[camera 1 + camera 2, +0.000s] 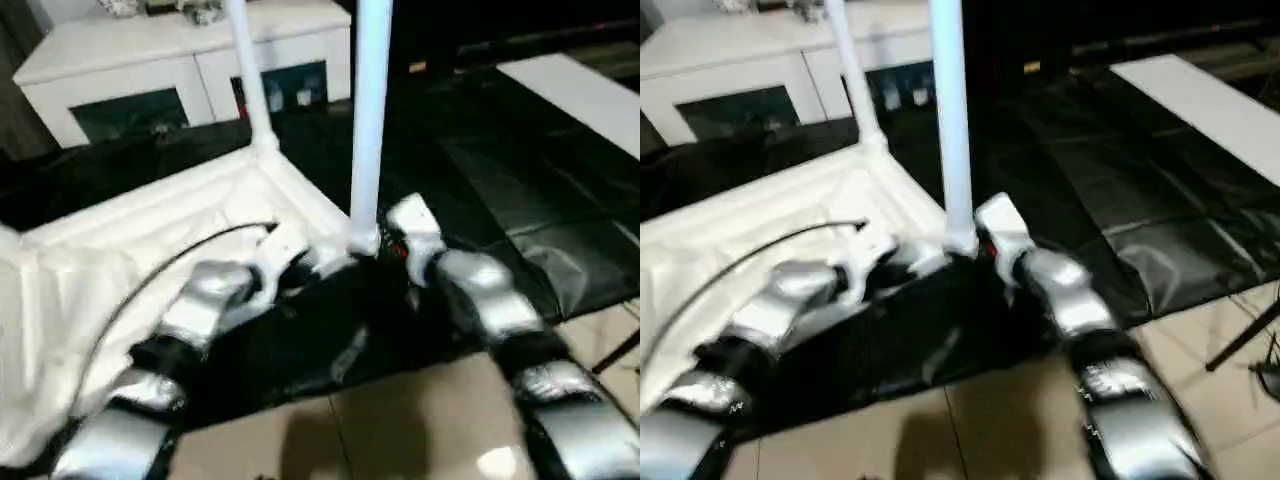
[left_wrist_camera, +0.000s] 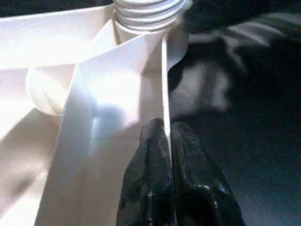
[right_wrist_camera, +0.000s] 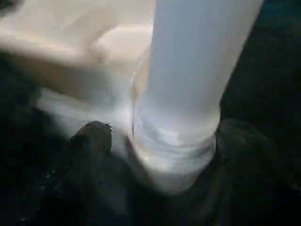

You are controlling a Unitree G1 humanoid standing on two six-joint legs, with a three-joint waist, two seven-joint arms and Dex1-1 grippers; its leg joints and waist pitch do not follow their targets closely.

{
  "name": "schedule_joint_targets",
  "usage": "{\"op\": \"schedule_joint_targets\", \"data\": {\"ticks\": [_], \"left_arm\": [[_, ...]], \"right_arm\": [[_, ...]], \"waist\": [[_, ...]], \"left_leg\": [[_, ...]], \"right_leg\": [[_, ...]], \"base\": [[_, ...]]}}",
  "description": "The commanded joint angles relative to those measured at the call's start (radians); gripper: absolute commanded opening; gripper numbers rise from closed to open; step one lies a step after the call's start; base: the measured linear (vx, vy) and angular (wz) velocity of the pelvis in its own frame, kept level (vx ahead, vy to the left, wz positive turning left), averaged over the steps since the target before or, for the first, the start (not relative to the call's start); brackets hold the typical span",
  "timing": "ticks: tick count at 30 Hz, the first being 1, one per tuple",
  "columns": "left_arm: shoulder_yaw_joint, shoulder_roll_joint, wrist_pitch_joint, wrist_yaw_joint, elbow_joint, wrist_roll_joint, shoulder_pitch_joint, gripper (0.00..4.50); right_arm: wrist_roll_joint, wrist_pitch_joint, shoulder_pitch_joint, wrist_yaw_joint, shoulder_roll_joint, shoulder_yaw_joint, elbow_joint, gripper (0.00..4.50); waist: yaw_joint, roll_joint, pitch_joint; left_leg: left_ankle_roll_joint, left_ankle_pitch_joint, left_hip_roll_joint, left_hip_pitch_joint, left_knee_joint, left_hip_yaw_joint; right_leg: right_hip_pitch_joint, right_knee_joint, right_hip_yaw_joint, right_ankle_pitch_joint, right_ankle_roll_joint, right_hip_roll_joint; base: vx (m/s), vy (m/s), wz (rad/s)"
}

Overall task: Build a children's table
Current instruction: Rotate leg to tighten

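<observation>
Left hand point(image 2: 168, 141) pinches the tabletop point(image 1: 120, 250) rim; right hand point(image 3: 155, 155) is clamped around the upright leg point(image 1: 368, 130) at its corner socket.

tabletop point(image 1: 150, 240) on work table point(image 1: 520, 200) | legs point(image 1: 368, 120) upright | cabinet point(image 1: 130, 60) apparently behind

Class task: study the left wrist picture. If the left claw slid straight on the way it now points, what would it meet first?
Most likely the ribbed base of the near leg in its corner socket. The left claw is shut on the tabletop rim, which runs straight to that corner. Depth is unclear.
</observation>
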Motion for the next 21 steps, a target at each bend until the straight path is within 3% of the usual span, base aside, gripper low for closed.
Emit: {"op": "schedule_joint_targets", "data": {"ticks": [1, 5, 8, 15, 21], "left_arm": [[-0.023, 0.022, -0.042, -0.15, -0.06, -0.059, 0.039, 0.0], [-0.032, 0.066, 0.007, -0.265, -0.14, -0.108, 0.075, 0.0], [-0.037, 0.081, 0.012, -0.295, -0.165, -0.112, 0.086, 0.0], [-0.028, 0.095, 0.02, -0.309, -0.171, -0.111, 0.092, 0.0], [-0.027, 0.096, 0.021, -0.305, -0.169, -0.106, 0.093, 0.0]], "right_arm": [[0.016, 0.02, 0.024, 0.121, -0.01, 0.036, -0.066, 3.87], [0.052, 0.043, 0.032, 0.197, -0.035, 0.025, -0.104, 3.87], [0.079, 0.058, 0.031, 0.237, -0.042, 0.025, -0.129, 3.87], [0.09, 0.094, 0.05, 0.331, -0.061, 0.036, -0.177, 3.87], [0.075, 0.088, 0.051, 0.338, -0.076, 0.05, -0.162, 3.35]], "waist": [[0.007, -0.024, -0.069], [0.007, -0.021, -0.065], [0.013, -0.02, -0.063], [0.018, -0.028, -0.066], [0.02, -0.028, -0.067]], "left_leg": [[0.147, -0.195, 0.032, 0.015, -0.06, -0.009], [0.103, -0.251, 0.037, 0.019, -0.069, -0.009], [0.069, -0.299, 0.039, 0.029, -0.074, -0.007], [0.079, -0.236, 0.035, 0.021, -0.069, -0.006], [0.09, -0.208, 0.034, 0.019, -0.064, -0.005]], "right_leg": [[0.055, -0.047, 0.008, -0.136, -0.285, -0.016], [0.047, -0.048, 0.012, -0.197, -0.279, -0.013], [0.038, -0.052, 0.016, -0.231, -0.265, -0.01], [0.044, -0.045, 0.019, -0.179, -0.258, -0.014], [0.043, -0.045, 0.018, -0.173, -0.263, -0.014]], "base": [[0.0, 0.0, 0.0], [0.0, 0.0, 0.0], [0.0, 0.0, 0.0], [0.0, 0.0, 0.0], [0.0, 0.0, 0.0]]}}
